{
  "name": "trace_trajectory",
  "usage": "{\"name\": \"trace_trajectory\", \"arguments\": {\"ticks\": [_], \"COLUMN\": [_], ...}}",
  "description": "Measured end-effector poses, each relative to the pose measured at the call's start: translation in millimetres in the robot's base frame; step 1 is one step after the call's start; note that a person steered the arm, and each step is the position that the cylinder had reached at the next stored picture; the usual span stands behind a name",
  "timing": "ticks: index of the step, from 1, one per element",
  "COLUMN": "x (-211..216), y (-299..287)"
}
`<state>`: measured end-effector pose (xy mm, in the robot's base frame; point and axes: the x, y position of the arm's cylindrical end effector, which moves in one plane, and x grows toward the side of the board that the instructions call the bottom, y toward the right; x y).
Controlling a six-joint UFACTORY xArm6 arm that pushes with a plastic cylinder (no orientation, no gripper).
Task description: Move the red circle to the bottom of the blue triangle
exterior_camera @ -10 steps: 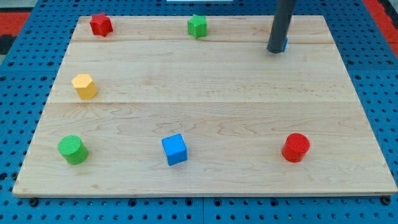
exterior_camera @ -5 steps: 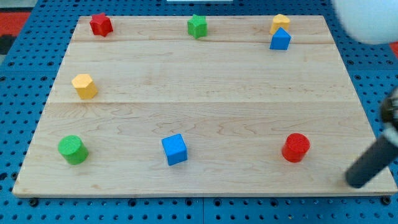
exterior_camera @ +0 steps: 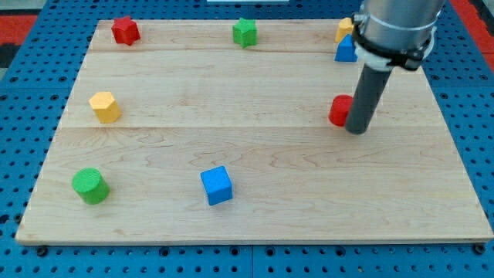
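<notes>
A: Wooden board on blue pegboard. Red circle block sits right of centre, below the blue triangle block, well apart.

B: My tip, a bare rod with nothing to clamp, touches its near-right side. Push far, keep centred.

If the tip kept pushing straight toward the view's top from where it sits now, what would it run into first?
My tip sits against the red circle, on its lower right. Going straight up the view, it would probably graze that block's right side first; beyond it stands the blue triangle.
</notes>
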<state>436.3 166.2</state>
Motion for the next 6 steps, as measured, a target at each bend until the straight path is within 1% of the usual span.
{"name": "trace_trajectory", "arguments": {"ticks": [1, 2, 3, 4, 5, 6], "x": [-38, -17, -14, -15, -53, -76], "y": [5, 16, 3, -57, -25, -8]}}
